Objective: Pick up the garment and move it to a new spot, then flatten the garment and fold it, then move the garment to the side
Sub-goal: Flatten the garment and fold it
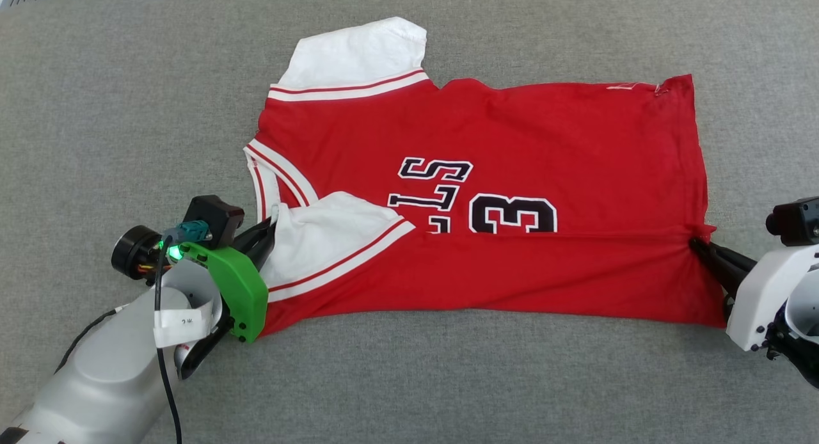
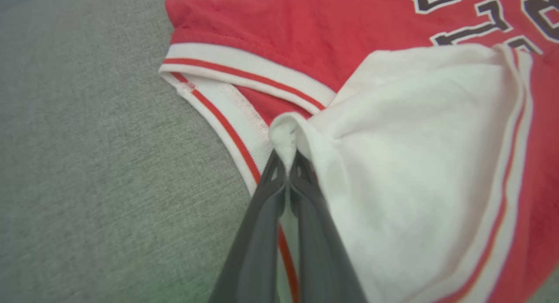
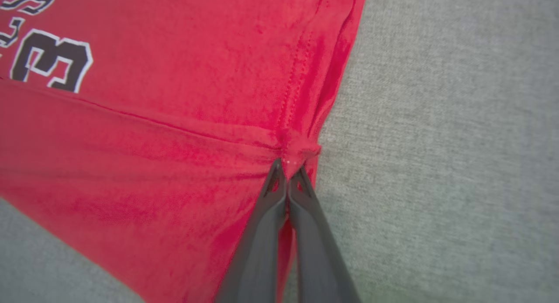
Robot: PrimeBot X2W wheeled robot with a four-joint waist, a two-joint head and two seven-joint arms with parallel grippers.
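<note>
Red jersey T-shirt [image 1: 512,130] is lying across the grey fabric surface [image 1: 96,98], its long axis running from arm to arm, its near edge doubled over the number. The left gripper [image 1: 263,234] is pinching the white sleeve [image 1: 320,229] beside the collar; the right gripper [image 1: 699,245] is pinching the hem at the crease.

Red shirt [image 1: 512,130], white sleeves [image 1: 358,50] with red-white striped trim [image 1: 349,87], black white-outlined lettering [image 1: 512,215] at frame centre. Grey flecked surface [image 1: 128,79] around. Green bracket [image 1: 240,293] at lower left.
</note>
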